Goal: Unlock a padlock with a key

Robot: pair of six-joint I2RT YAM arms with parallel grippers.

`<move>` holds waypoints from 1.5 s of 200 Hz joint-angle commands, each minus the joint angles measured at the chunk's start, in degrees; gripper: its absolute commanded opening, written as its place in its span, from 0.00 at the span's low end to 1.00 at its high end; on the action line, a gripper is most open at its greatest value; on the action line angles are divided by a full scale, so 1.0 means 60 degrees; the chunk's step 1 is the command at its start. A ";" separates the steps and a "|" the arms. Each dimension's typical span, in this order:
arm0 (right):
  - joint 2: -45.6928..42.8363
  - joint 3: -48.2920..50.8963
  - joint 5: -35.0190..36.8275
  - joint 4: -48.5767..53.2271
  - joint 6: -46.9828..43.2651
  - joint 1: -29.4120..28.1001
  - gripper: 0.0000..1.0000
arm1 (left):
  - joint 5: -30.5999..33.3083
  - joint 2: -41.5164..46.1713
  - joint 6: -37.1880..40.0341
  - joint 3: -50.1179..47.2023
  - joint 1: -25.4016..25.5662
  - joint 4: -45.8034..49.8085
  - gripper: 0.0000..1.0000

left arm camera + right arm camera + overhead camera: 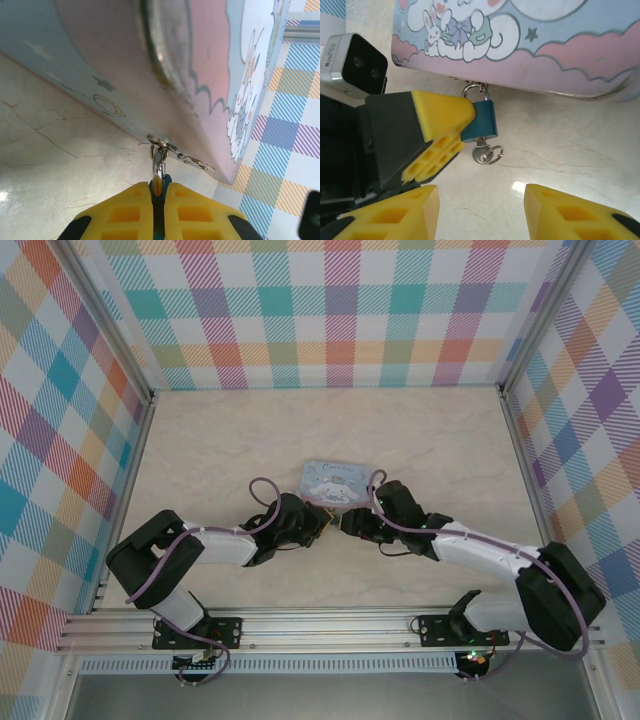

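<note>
Two pincers meet nose to nose at the middle of the desk (230, 440), just on the 6 o'clock side of a pale blue cartoon-printed tin (337, 480). Bare marbled surface lies open around them. It is wide toward 12 o'clock up to the back wall, and toward 9 and 3 o'clock as far as the side walls. Room is tight along the tin's near edge, where both pincers crowd in.

The left pincer (158, 189) has its yellow fingers pressed together on the padlock (482, 119), clamping its blue body. In the right wrist view it reaches in from 9 o'clock. The silvery shackle (158, 162) loops through the hasp (177, 152) on the tin's edge, so the padlock sits hard against the tin. The key (481, 150) sticks out of the padlock's underside at 6 o'clock, with a small ring on its head. The right pincer (480, 197) stands apart. Its fingers (580, 215) lie at 7 and 5 o'clock of the key and touch neither key nor padlock.

The tin's lid is shut, so what it holds cannot be seen.

Pastel checked walls (340, 310) enclose the desk on three sides. An aluminium rail (330, 625) runs along the near edge at 6 o'clock and carries both arm bases.
</note>
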State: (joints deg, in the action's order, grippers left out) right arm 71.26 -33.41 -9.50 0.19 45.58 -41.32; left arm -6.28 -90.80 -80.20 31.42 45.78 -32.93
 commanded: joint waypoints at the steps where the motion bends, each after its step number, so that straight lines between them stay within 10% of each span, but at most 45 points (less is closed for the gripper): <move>1: -0.0774 -0.0153 0.1189 0.1103 -0.2649 0.0017 0.53 | 0.0205 0.0235 -0.0216 0.0318 0.0153 0.0059 0.00; 70: -0.2842 0.0360 0.2545 -0.0301 -0.9872 -0.1095 0.67 | 0.0289 0.0411 -0.0692 0.0464 0.0142 0.0625 0.00; 132: -0.1601 0.0844 0.6172 -0.0915 -1.3972 -0.2728 0.67 | 0.0197 0.0484 -0.0988 0.0462 0.0073 0.0639 0.00; 300: 0.1693 0.1146 0.6120 -0.4550 -1.3486 -0.3250 0.31 | 0.0053 0.0595 -0.1031 0.0667 0.0032 0.0887 0.00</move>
State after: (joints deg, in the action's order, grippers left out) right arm 79.83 -26.55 28.03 -22.52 -36.58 -60.47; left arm -5.43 -89.43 -85.93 33.91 45.93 -26.89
